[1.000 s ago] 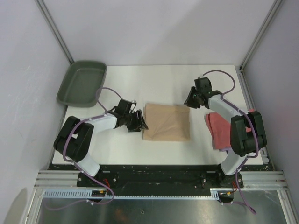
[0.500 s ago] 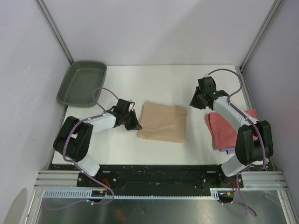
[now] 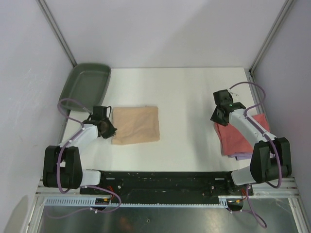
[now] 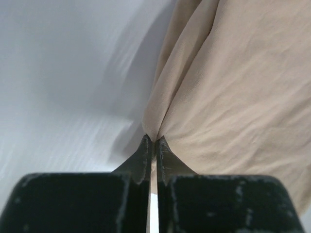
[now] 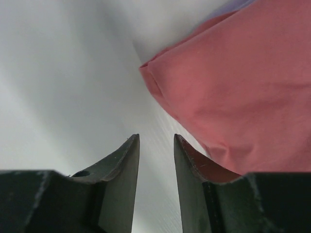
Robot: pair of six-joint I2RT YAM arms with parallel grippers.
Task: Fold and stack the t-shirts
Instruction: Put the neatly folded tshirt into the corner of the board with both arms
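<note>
Left claw (image 4: pixel 154 141) pinching tan t-shirt (image 4: pixel 233 87) — soft, creased

At the right edge of the worktop (image 3: pixel 184 92) the lavender shirt (image 3: pixel 237 157) is almost wholly hidden under the coral-red shirt (image 3: pixel 231 138), itself partly covered by the right arm (image 3: pixel 244 124). In the left wrist view the tan shirt (image 4: pixel 243 97) runs off the top and right edges.

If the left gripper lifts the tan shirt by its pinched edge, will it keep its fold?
Probably not: the tan shirt looks soft and creased, so it would likely droop. The left gripper pinches only one edge fold, so layers may slip apart.
</note>
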